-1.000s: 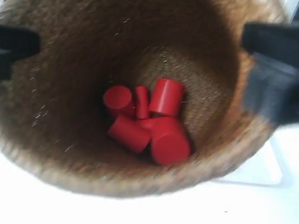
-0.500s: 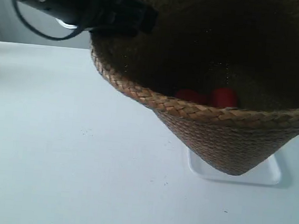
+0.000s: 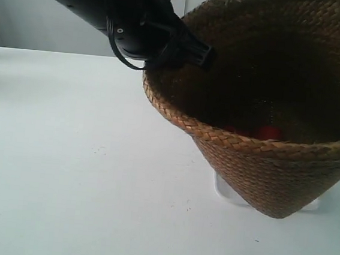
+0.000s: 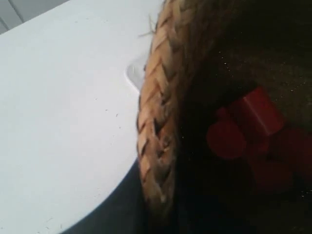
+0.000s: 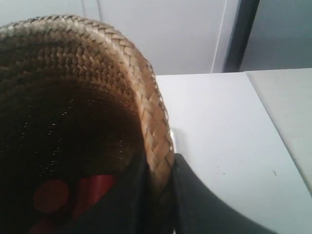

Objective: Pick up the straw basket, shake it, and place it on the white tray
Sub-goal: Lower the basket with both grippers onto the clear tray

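The straw basket (image 3: 264,154) fills the right of the scene, tilted with its mouth toward the camera. Its tapered base is over the white tray (image 3: 223,191), which shows only as pale slivers on either side of the base; whether base and tray touch I cannot tell. The right gripper (image 5: 157,195) is narrowly closed on the braided rim, with one dark finger (image 5: 134,200) inside the basket and the other outside on the table side. The left gripper (image 4: 148,214) meets the rim at another point. Its outer finger (image 4: 122,204) lies dark against the braid and its inner one is lost in the shadowed interior, yet the rim runs straight into the grip, so it reads as clamped on the basket too. The exterior view shows just one arm, the arm at the exterior view's left (image 3: 121,11), black and cabled, its tip at the rim's far left edge. Of the red cylinders (image 4: 253,114) that view gives only a red glint deep inside. The left wrist view shows at least four in a heap on the basket floor, the right wrist view three. The left wrist view also catches a rounded tray corner just beyond the rim. The tray sits on a plain white table (image 3: 64,165). In all there are one basket, one tray and two grippers.
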You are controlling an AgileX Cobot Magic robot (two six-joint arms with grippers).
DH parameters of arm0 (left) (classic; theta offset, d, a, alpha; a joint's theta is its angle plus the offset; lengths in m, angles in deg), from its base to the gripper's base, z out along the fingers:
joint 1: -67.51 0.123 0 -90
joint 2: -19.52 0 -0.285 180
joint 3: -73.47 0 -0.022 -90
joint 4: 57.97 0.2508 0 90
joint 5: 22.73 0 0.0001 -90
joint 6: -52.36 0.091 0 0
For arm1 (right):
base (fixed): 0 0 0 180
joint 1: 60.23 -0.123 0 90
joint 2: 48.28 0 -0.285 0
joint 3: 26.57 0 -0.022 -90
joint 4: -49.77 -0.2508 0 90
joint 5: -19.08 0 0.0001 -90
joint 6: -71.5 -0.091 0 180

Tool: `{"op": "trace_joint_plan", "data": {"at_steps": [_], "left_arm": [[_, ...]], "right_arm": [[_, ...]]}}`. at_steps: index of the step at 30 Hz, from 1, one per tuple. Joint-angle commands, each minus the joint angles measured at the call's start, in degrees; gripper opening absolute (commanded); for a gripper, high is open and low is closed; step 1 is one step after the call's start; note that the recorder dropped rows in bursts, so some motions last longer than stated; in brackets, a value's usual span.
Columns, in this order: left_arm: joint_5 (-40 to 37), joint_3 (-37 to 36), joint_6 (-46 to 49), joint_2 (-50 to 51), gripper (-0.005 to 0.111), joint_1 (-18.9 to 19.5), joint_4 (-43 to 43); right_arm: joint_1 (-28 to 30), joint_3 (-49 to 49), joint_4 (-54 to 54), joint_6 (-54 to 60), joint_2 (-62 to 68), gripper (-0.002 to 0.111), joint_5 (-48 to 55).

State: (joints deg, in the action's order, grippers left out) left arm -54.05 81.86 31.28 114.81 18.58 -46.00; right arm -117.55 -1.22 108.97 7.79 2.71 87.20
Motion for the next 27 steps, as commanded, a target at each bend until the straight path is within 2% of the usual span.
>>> {"op": "trace_joint_plan", "data": {"at_steps": [1, 4, 8, 11, 15, 19, 22, 24, 27], "left_arm": [[-2.86, -0.16, 3.12, 0.21, 0.0, 0.79, 5.2], [-0.48, -0.16, 3.23, 1.25, 0.0, 0.87, 5.45], [2.74, -0.16, 3.34, 3.54, 0.0, 1.58, 5.83], [4.43, -0.16, 3.34, 6.31, 0.0, 3.71, 5.72], [5.8, 1.02, 4.86, 8.84, 0.0, 6.29, 1.56], [6.14, 4.0, 10.42, 11.11, 0.0, 6.54, -5.04], [5.92, 7.15, 17.67, 12.85, 0.0, 6.3, -13.51], [4.04, 8.99, 18.44, 13.98, 0.0, 6.3, -14.61], [2.28, 9.91, 18.18, 15.89, 0.0, 6.66, -14.7]], "right_arm": [[4.7, -0.6, 8.61, 2.25, 7.07, 0.0, 1.84], [9.58, -0.7, 8.61, 2.25, 11.81, 0.0, 0.47], [20.51, -0.7, 6.19, 5.26, 17.44, 0.0, -3.8], [29.78, -0.7, 0.09, 8.63, 19.93, 0.0, -14.13], [38.05, -1.42, -9.27, 11.19, 21.24, 0.0, -29.5], [43.67, -4.95, -11.45, 14.89, 26.21, 0.0, -24.33], [46.66, -7.92, -16.96, 21.74, 30.3, 0.0, -21.42], [47.78, -8.79, -21.56, 25.29, 32.05, 0.0, -21.55], [48.6, -8.79, -21.27, 26.71, 33.74, 0.0, -22.12]]}}
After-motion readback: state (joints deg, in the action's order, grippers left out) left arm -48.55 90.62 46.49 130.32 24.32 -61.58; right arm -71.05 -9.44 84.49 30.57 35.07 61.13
